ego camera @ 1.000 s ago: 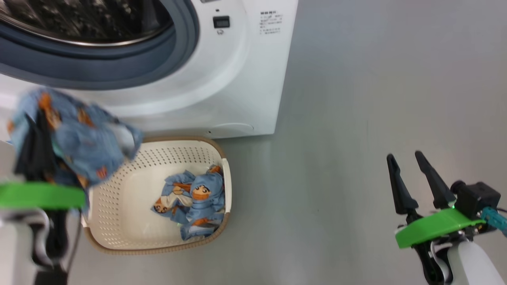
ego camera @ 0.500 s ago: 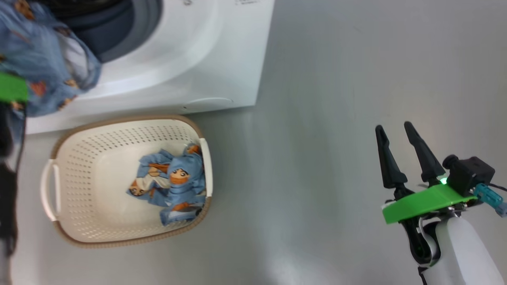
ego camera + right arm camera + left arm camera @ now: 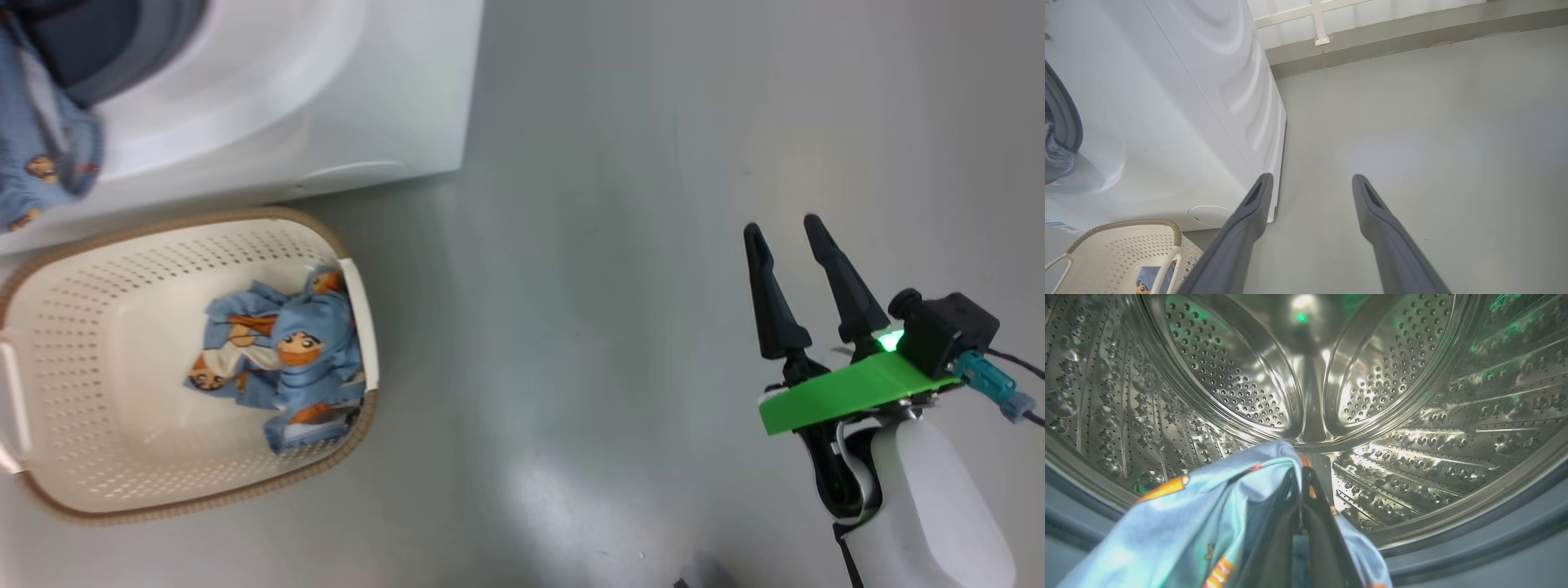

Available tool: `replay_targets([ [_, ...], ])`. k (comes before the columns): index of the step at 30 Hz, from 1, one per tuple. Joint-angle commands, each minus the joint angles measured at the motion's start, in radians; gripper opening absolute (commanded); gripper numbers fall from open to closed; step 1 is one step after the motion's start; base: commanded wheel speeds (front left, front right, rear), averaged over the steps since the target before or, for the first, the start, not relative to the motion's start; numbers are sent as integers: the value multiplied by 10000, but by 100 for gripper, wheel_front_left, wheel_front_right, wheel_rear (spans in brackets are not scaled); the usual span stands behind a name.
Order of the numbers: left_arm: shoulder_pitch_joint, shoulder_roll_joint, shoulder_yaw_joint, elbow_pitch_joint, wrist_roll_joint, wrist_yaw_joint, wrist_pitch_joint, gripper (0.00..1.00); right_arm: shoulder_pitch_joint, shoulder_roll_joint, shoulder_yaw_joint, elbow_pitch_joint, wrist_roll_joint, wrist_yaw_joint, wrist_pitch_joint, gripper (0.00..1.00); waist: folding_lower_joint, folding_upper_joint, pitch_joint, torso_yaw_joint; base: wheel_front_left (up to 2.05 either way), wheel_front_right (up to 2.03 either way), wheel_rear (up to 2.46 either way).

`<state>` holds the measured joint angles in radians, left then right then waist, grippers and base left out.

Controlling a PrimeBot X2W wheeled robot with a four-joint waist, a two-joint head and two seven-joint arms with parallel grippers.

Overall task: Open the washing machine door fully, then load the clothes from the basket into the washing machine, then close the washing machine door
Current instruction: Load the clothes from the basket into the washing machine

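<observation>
My left gripper (image 3: pixel 1301 473) is shut on a light blue printed garment (image 3: pixel 1208 506), held at the mouth of the washing machine's steel drum (image 3: pixel 1412 416). In the head view that garment (image 3: pixel 41 155) hangs at the grey seal of the washing machine (image 3: pixel 326 98). More of the clothes (image 3: pixel 282 359) lie bunched at the right end of the basket (image 3: pixel 98 343), which stands on the floor before the machine. My right gripper (image 3: pixel 780 224) is open and holds nothing, well right of the basket; its wrist view shows the gripper (image 3: pixel 1311 176) over bare floor. The washing machine door is out of view.
Grey floor (image 3: pixel 612 286) stretches between the basket and my right arm. In the right wrist view the machine's white side (image 3: pixel 1188 102) stands to the left, a corner of the basket (image 3: pixel 1126 245) lies below it, and a low wall ledge (image 3: pixel 1392 36) runs behind.
The head camera has swung, sliding machine and basket leftward in view. The held garment moved from above the basket to the drum opening. The right gripper stays open.
</observation>
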<state>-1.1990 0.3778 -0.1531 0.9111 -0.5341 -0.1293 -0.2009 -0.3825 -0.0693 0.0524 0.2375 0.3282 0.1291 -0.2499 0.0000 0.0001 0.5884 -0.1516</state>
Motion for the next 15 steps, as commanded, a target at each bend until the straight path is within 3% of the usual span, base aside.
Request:
replay_targets([
  [1, -257, 631, 66, -56, -69, -14, 23, 0, -20, 44, 244, -253, 112, 16, -118, 100, 0, -1, 279, -272, 0, 0, 0],
  [9, -1346, 1016, -529, 1004, -414, -14, -282, 0, -175, 139, 474, -293, 127, 16, -118, 100, 0, -1, 652, -622, 0, 0, 0],
  [15, -2098, 1329, -616, 468, -261, -14, -596, 0, -252, 175, 542, -319, 165, 16, -118, 100, 0, -1, 895, -710, 0, 0, 0],
])
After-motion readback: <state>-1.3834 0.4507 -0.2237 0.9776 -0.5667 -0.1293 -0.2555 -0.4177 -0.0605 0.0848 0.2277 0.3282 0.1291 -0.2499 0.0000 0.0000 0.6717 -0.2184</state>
